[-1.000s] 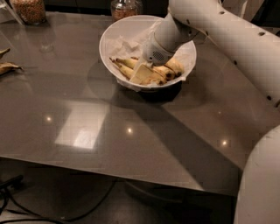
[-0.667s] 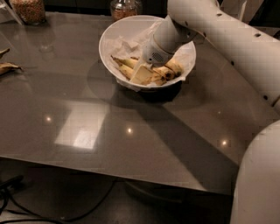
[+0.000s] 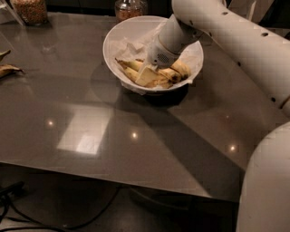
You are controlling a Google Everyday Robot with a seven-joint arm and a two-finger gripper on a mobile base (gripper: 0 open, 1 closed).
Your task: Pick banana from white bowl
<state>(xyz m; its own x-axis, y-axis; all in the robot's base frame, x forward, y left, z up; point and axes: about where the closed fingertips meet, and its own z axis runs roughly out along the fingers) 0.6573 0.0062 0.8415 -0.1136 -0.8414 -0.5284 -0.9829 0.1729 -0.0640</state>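
The white bowl [image 3: 118, 36] stands on the grey table at the back centre, lined with crumpled white paper. Bananas [image 3: 174, 72] lie in its front half, yellow with brown spots. My gripper [image 3: 147, 76] reaches down into the bowl from the upper right on the white arm and sits right on the bananas. Its wrist hides part of the fruit.
Two glass jars stand at the back edge, one at the far left [image 3: 30, 10] and one behind the bowl [image 3: 130, 8]. A banana peel [image 3: 8, 69] lies at the table's left edge. Cables run on the floor under the table's front edge.
The gripper has stayed low in the bowl on the bananas; the arm has barely shifted.
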